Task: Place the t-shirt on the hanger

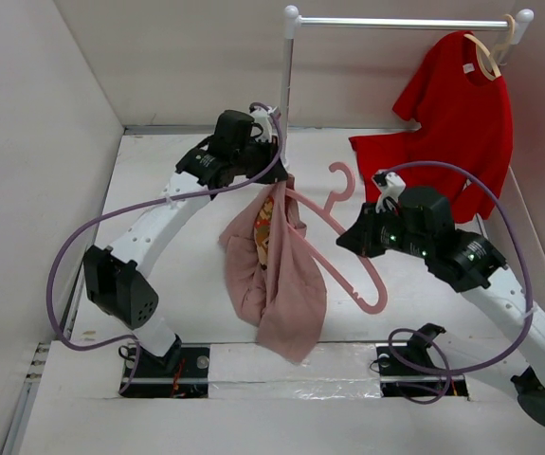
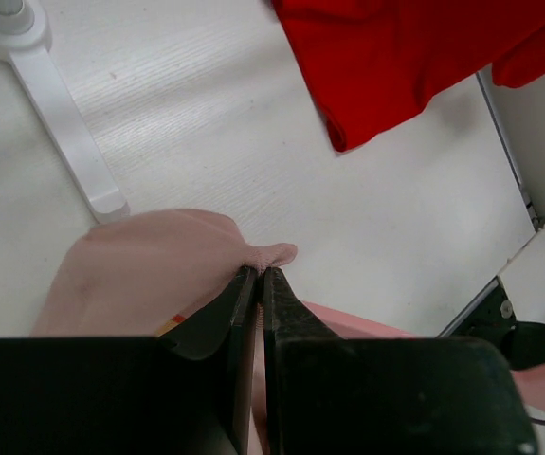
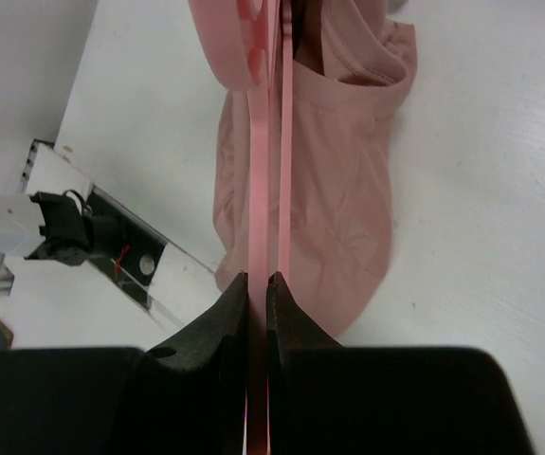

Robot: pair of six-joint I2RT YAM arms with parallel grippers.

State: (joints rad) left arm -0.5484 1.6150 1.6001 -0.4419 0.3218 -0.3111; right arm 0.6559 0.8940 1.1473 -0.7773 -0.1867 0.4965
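The dusty-pink t-shirt [image 1: 277,270] hangs bunched from my left gripper [image 1: 274,182], with its orange graphic [image 1: 263,230] showing and its hem trailing toward the near edge. My left gripper [image 2: 260,272] is shut on a fold of the t-shirt [image 2: 149,270]. The thin pink hanger [image 1: 348,251] slants from the shirt's top down to the right, hook [image 1: 340,180] pointing away. My right gripper [image 1: 353,239] is shut on the hanger's bar [image 3: 259,190]; one hanger arm runs into the t-shirt [image 3: 334,171].
A bright red t-shirt [image 1: 457,114] hangs on a beige wooden hanger [image 1: 493,52] from a white rail [image 1: 405,21] at the back right; its hem lies on the table [image 2: 376,57]. The rail's white post [image 1: 285,85] and foot [image 2: 59,123] stand beside my left gripper.
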